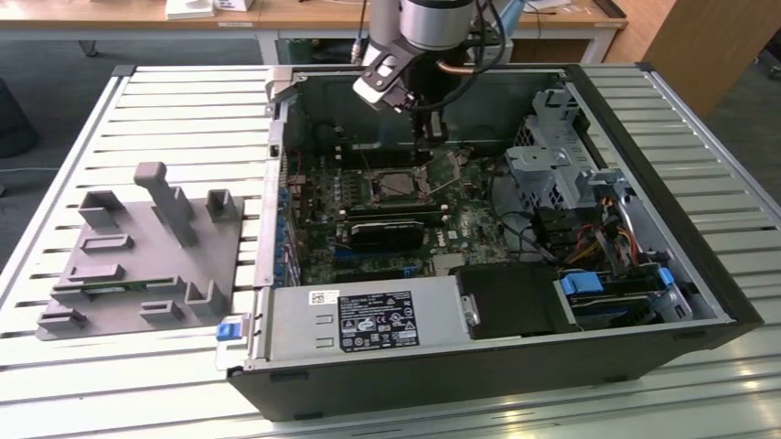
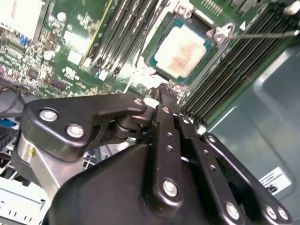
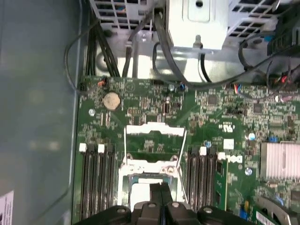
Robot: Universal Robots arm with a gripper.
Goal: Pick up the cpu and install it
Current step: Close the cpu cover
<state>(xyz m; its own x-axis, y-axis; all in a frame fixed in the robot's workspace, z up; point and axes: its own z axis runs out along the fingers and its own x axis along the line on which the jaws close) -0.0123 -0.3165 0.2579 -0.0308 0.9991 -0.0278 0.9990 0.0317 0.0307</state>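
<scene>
The cpu [image 2: 183, 50], a flat square chip with a pale silver top, lies inside the open motherboard socket [image 1: 393, 187]. The first wrist view shows a corner of the cpu [image 3: 139, 191] beside the black fingertips [image 3: 156, 193]. My gripper [image 1: 422, 139] hangs just above the socket's far edge, inside the computer case. Its two fingers are pressed together with nothing between them, and in the second wrist view the gripper [image 2: 166, 90] ends a little short of the chip. The socket's metal load plate [image 3: 154, 130] stands swung open.
The open case [image 1: 683, 274] lies on a slatted table. Memory slots [image 3: 96, 183] flank the socket; a black card [image 1: 388, 233], drive cage [image 1: 555, 160], cables [image 1: 573, 242] and power supply [image 1: 366, 320] crowd the inside. A grey fixture [image 1: 134, 265] stands at the exterior view's left.
</scene>
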